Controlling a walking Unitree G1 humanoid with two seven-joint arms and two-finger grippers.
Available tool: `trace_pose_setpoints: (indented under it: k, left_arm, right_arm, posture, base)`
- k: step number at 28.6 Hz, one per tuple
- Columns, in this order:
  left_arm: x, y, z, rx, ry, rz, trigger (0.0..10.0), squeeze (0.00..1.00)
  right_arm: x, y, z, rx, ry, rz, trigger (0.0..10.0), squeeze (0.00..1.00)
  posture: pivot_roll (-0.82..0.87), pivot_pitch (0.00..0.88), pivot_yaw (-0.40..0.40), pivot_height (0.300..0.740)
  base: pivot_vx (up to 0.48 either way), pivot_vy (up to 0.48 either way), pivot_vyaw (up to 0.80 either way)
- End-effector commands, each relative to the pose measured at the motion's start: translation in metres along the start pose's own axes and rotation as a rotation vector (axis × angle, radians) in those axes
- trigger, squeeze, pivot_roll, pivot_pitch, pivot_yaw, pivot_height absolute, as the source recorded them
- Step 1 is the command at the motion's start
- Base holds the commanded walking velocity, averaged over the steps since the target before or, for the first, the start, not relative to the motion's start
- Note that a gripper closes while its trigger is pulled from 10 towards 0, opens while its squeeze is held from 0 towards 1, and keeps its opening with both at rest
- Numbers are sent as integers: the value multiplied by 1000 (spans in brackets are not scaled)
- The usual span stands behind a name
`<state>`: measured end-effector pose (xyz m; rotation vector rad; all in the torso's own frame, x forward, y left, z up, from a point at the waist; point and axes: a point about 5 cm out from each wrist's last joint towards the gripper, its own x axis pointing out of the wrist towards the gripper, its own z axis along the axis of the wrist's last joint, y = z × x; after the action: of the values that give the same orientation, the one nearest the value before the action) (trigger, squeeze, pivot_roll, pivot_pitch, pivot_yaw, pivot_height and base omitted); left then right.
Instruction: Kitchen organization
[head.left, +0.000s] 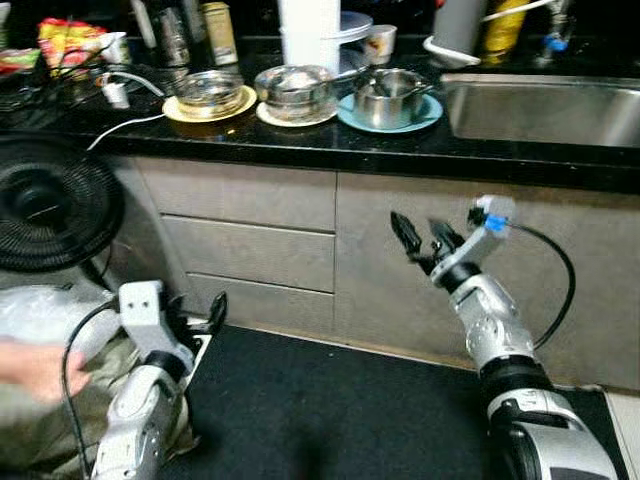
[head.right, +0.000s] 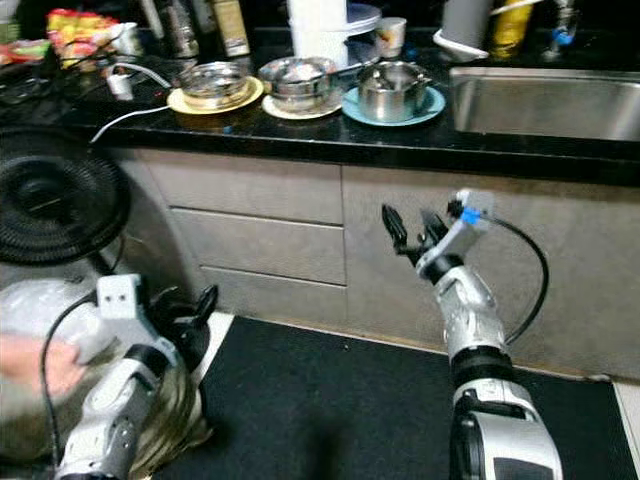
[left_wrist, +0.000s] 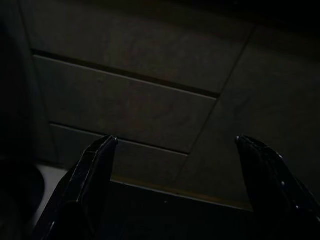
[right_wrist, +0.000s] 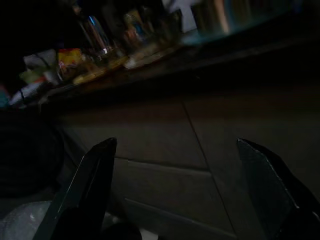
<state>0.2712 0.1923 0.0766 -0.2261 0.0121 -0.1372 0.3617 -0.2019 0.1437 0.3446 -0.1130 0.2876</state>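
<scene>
On the black counter stand three steel vessels in a row: a bowl on a yellow plate, a pot on a white plate and a pot on a teal plate. My right gripper is raised in front of the grey cabinet door, below the teal plate, open and holding nothing. My left gripper hangs low by the bottom drawer. In the left wrist view it is open and faces the drawer fronts.
A steel sink is set into the counter at the right. Bottles, a white roll and snack packets crowd the back. A black fan stands at the left. A person's hand holds a plastic bag low left. A dark mat covers the floor.
</scene>
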Motion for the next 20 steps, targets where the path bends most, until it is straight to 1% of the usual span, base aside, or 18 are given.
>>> trace_pose_setpoints:
  k: [1,2,3,4,5,7,8,12,14,16,20]
  left_arm:
    - [0,4,4,60,15,25,10000,0]
    - [0,4,4,60,15,25,10000,0]
    - [3,2,9,86,3,18,10000,0]
    - [3,2,9,86,3,18,10000,0]
    - [4,1,13,97,-8,21,10000,0]
    - [4,1,14,98,-8,23,10000,0]
    - [7,2,20,112,-28,49,10000,0]
    - [9,3,25,132,-41,68,10000,0]
    - [11,1,29,142,-68,55,10000,0]
    - [12,1,32,152,-83,49,10000,0]
    - [8,5,44,70,-118,58,10000,0]
  right_arm:
    - [6,13,3,16,-21,41,10000,0]
    - [6,13,3,16,-21,41,10000,0]
    - [11,20,10,19,-46,63,10000,0]
    - [11,20,10,19,-46,63,10000,0]
    - [13,24,13,20,-58,75,10000,0]
    - [14,25,13,20,-60,76,10000,0]
    - [17,31,15,28,-69,88,10000,0]
    - [21,36,15,41,-70,98,10000,0]
    - [23,45,11,37,-58,119,10000,0]
    - [24,50,11,42,-63,121,10000,0]
    - [30,46,28,39,-113,52,10000,0]
  posture:
    - [28,0,27,740]
    - [28,0,27,740]
    - [34,0,30,740]
    - [34,0,30,740]
    - [34,0,30,740]
    - [34,0,30,740]
    - [36,0,28,740]
    - [33,0,29,740]
    - [38,0,25,740]
    - [38,0,25,740]
    - [46,0,19,740]
  base:
    - [0,0,775]
    - [0,0,775]
    - [0,0,775]
    - [0,0,775]
    - [0,0,775]
    - [0,0,775]
    - [0,0,775]
    - [0,0,775]
    - [0,0,775]
    - [0,0,625]
    - [0,0,0]
